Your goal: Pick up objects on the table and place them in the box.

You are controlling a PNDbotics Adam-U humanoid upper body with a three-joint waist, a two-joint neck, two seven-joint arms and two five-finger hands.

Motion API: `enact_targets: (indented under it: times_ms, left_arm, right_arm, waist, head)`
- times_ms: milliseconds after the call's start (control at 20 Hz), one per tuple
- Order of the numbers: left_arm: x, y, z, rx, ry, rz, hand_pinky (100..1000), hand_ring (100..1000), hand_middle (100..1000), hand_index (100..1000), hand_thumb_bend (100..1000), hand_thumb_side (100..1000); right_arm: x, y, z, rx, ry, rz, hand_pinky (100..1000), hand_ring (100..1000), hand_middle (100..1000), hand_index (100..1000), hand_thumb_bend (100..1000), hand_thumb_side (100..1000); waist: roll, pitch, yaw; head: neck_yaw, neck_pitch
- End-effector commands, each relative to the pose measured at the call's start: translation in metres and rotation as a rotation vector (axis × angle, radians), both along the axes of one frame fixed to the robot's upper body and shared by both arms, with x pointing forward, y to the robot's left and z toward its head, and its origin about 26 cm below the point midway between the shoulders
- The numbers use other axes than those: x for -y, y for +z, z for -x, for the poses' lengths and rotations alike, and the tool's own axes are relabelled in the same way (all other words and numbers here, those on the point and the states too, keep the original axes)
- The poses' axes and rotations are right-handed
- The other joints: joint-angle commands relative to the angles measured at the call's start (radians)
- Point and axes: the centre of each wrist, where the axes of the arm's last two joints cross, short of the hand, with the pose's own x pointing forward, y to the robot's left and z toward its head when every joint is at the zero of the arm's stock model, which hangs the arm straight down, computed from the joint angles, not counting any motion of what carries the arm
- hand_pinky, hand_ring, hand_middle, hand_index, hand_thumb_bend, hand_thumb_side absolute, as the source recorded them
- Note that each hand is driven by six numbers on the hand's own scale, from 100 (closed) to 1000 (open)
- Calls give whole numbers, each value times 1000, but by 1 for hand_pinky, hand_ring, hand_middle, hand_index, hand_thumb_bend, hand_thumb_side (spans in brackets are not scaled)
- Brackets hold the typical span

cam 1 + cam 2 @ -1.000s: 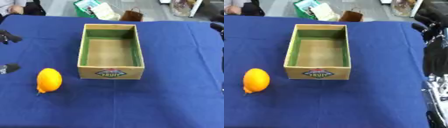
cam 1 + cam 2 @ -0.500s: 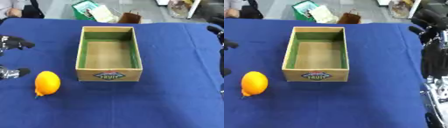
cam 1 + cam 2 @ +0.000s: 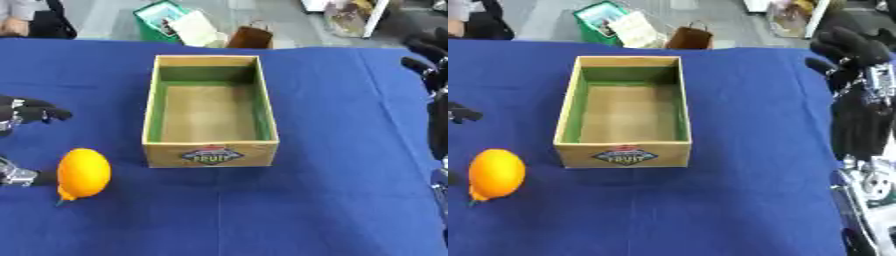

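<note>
An orange-yellow fruit (image 3: 83, 173) is seen lying on the blue tabletop (image 3: 332, 200), left of the open wooden box (image 3: 210, 118) and apart from it. The left hand (image 3: 24, 114) is spread open at the left edge, just beside the fruit, nothing gripped. The right hand (image 3: 852, 55) is raised at the right edge; whether it is open cannot be told
</note>
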Motion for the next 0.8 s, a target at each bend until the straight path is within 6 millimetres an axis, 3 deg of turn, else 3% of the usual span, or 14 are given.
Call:
enact_targets:
  times_ms: [50,150,800]
  left_arm:
    - [-1,6,-4,1,6,-37,749,800,827,981,761,891]
    - [1,3,-7,-8,0,-46,747,797,813,969,794,913]
    - [6,-19,-21,-44,30,-65,717,779,763,917,746,920]
  right_arm:
    - [0,7,1,23,8,2,801,826,760,837,100,1000]
    - [-1,7,1,24,9,0,801,826,759,837,100,1000]
    - [-2,6,1,21,12,-11,803,825,757,837,100,1000]
  waist:
    - [2,-13,-3]
    - [2,-12,-5]
    - [-1,-8,-11]
  head:
    - [-1,-15]
    - [0,-17]
    - [10,-21]
